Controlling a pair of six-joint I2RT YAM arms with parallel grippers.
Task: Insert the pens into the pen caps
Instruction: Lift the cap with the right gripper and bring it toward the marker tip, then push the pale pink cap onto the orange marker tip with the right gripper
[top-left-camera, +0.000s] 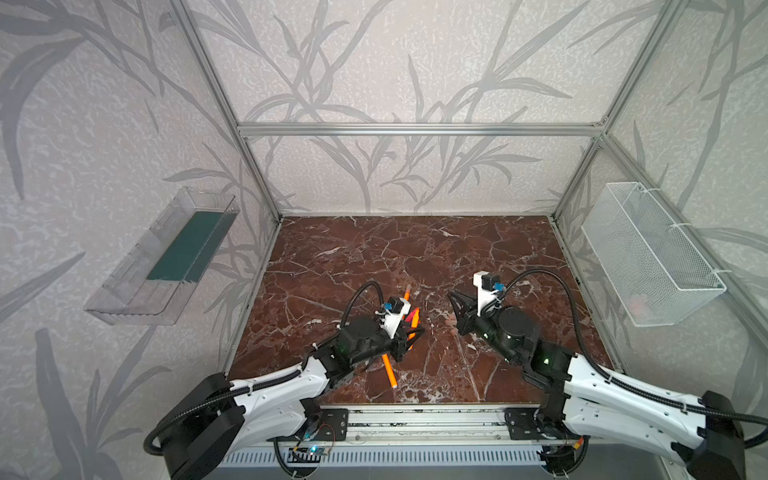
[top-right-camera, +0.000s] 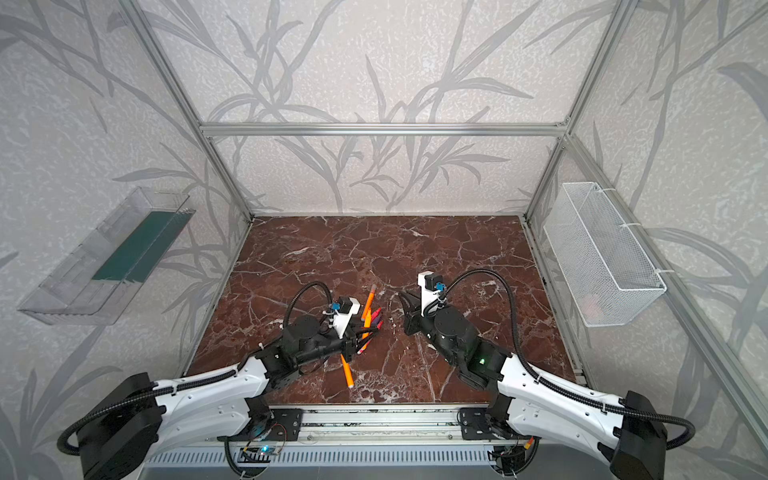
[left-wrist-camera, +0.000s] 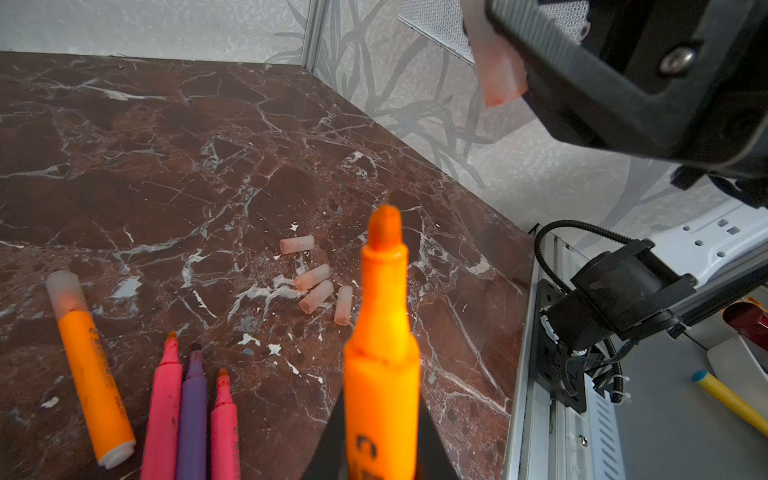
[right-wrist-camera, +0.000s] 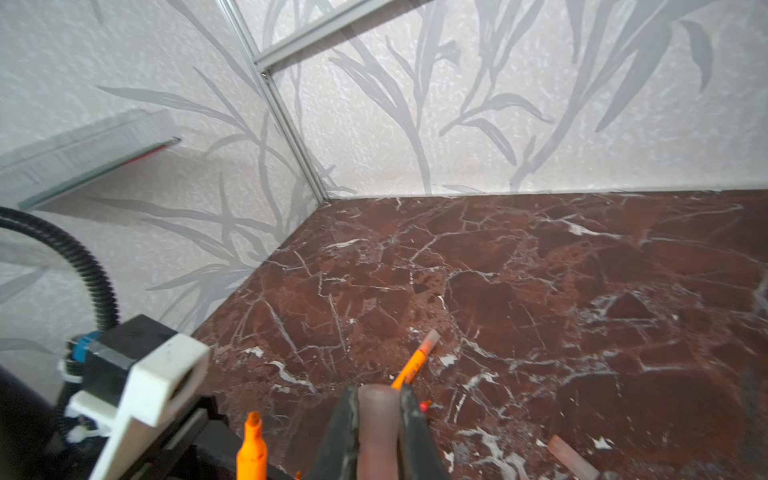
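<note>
My left gripper (left-wrist-camera: 380, 415) is shut on an orange pen (left-wrist-camera: 382, 353), whose bare tip points up and forward; in both top views another orange pen sticks out below the wrist (top-left-camera: 389, 371). My right gripper (right-wrist-camera: 377, 399) is shut on a pale translucent pen cap (right-wrist-camera: 377, 428). It hovers a short way right of the left gripper (top-left-camera: 420, 330), cap end facing the pen. Several loose pen caps (left-wrist-camera: 316, 296) lie on the marble. A capped orange pen (left-wrist-camera: 91, 374), two pink pens (left-wrist-camera: 164, 411) and a purple pen (left-wrist-camera: 193, 411) lie side by side on the marble beside the left gripper.
The brown marble table (top-left-camera: 374, 257) is walled by an aluminium frame. A white mesh basket (top-left-camera: 648, 253) hangs on the right wall and a clear plastic tray (top-left-camera: 166, 257) on the left wall. One more cap (right-wrist-camera: 571, 457) lies beside the right gripper.
</note>
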